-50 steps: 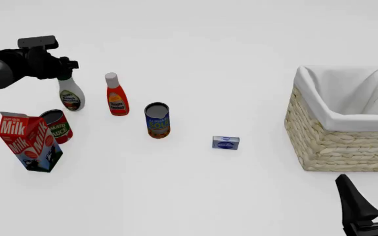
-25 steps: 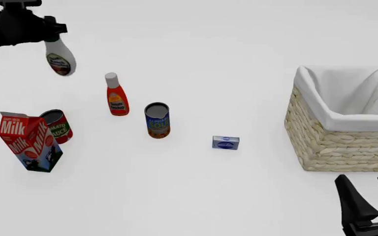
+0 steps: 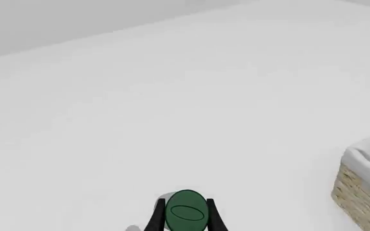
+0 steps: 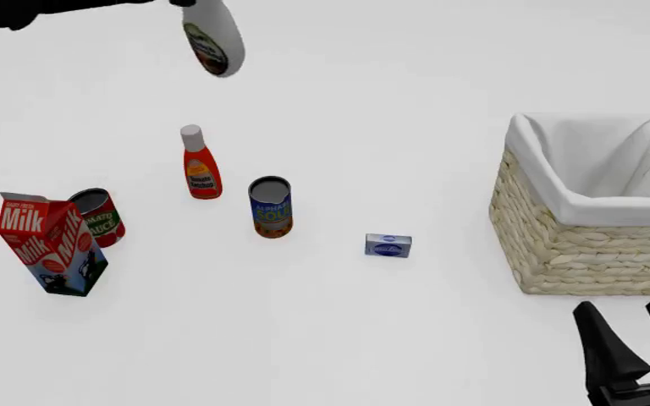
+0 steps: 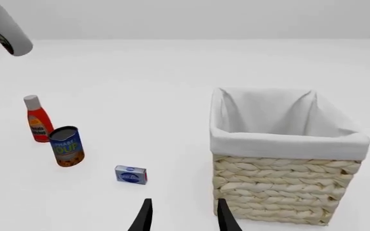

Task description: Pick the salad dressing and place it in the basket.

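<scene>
The salad dressing (image 4: 214,38), a white bottle with a green-and-yellow label, hangs tilted high above the table at the far left. In the left wrist view its dark green cap (image 3: 186,214) sits between the fingers of my left gripper (image 3: 185,208), which is shut on it. Only the dark arm (image 4: 31,8) shows at the top edge of the front view. The wicker basket (image 4: 574,245) with white lining stands on the right, well apart from the bottle. My right gripper (image 4: 632,326) is open and empty, low in front of the basket (image 5: 281,183).
On the table stand a red bottle with a white cap (image 4: 200,165), a blue can (image 4: 270,207), a small blue box (image 4: 388,245), a milk carton (image 4: 52,244) and a red can (image 4: 99,216) beside it.
My left gripper has lifted the salad dressing off the table, raising it and carrying it rightward. The right gripper has stayed put.
</scene>
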`<move>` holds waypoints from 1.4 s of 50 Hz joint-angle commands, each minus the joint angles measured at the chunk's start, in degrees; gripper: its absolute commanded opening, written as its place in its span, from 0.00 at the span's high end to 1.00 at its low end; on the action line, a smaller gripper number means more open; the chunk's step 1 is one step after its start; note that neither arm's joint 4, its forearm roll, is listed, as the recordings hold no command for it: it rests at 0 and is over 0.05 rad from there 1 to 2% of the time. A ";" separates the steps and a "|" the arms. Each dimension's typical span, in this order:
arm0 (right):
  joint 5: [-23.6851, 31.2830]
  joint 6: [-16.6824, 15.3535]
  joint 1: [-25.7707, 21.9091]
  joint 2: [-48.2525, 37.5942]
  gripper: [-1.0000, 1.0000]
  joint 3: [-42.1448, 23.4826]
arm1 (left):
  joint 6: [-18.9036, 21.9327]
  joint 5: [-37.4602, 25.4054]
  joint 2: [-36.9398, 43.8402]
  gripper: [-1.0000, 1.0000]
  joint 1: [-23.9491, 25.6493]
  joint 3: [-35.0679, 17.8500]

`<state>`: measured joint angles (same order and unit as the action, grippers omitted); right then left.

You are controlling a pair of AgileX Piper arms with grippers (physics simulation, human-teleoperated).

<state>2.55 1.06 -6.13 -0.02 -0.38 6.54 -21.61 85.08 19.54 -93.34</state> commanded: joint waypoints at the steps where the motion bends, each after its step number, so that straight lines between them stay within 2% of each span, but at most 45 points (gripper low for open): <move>1: -0.20 0.14 -0.42 0.00 0.00 -0.03 | 0.93 1.72 -8.09 1.00 14.61 7.46; 6: -0.02 -0.15 -0.68 0.00 0.00 -0.38 | 1.47 1.13 -8.31 1.00 19.45 9.04; 8: -0.02 -0.19 -0.75 0.00 0.00 -0.40 | 0.50 0.78 -8.27 1.00 21.42 9.34; 13: 0.12 -0.30 -1.27 0.00 0.00 -0.78 | 0.62 2.50 -7.95 1.00 26.19 11.77; 17: 0.20 -0.40 -1.49 0.00 0.00 -0.91 | 0.72 3.36 -7.23 1.00 27.75 12.74; 22: 0.54 -0.66 -1.64 -0.03 0.00 -1.19 | -2.30 4.33 -5.86 1.00 30.94 14.02; 23: 0.62 -0.68 -1.66 -0.03 0.00 -1.28 | -4.87 3.88 -5.14 1.00 31.86 13.93; 28: 0.72 -0.77 -1.82 -0.03 0.00 -1.51 | -6.44 4.28 -3.82 1.00 33.42 14.39; 32: 0.57 -0.68 -2.03 -0.03 0.00 -1.38 | -8.35 4.63 -2.97 1.00 36.51 15.34; 38: 0.88 -0.70 -2.38 -0.03 0.00 -1.68 | -8.03 5.66 -1.70 1.00 39.58 16.52; 46: 2.73 -1.07 -3.96 -0.02 0.00 -3.30 | -8.65 7.41 -0.59 1.00 40.31 17.61; 51: 6.44 -3.22 -6.69 -0.03 0.00 -6.19 | -9.03 7.85 0.51 1.00 39.98 17.49; 52: 7.75 -4.44 -7.31 -0.06 0.00 -7.13 | -8.14 7.98 0.70 1.00 39.98 17.57; 57: 11.73 -5.36 -9.97 -0.37 0.00 -10.88 | -8.28 8.39 0.98 1.00 40.17 17.83; 58: 13.51 -7.09 -10.67 -1.39 0.00 -12.85 | -8.37 8.68 1.20 1.00 40.11 17.96; 60: 14.07 -7.52 -11.50 -1.92 0.00 -13.78 | -8.14 8.76 1.35 1.00 40.15 18.06; 62: 16.42 -10.02 -13.13 -4.10 0.00 -17.11 | -8.07 9.08 1.59 1.00 40.08 18.24; 65: 17.94 -10.39 -13.81 -4.69 0.00 -18.99 | -8.05 9.15 1.48 1.00 40.19 18.40; 70: 20.74 -12.91 -15.93 -7.83 0.00 -22.82 | -7.52 8.85 1.50 1.00 40.20 18.14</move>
<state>17.41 -7.65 -18.01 -3.85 -16.02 -2.25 -13.22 86.43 59.43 -74.96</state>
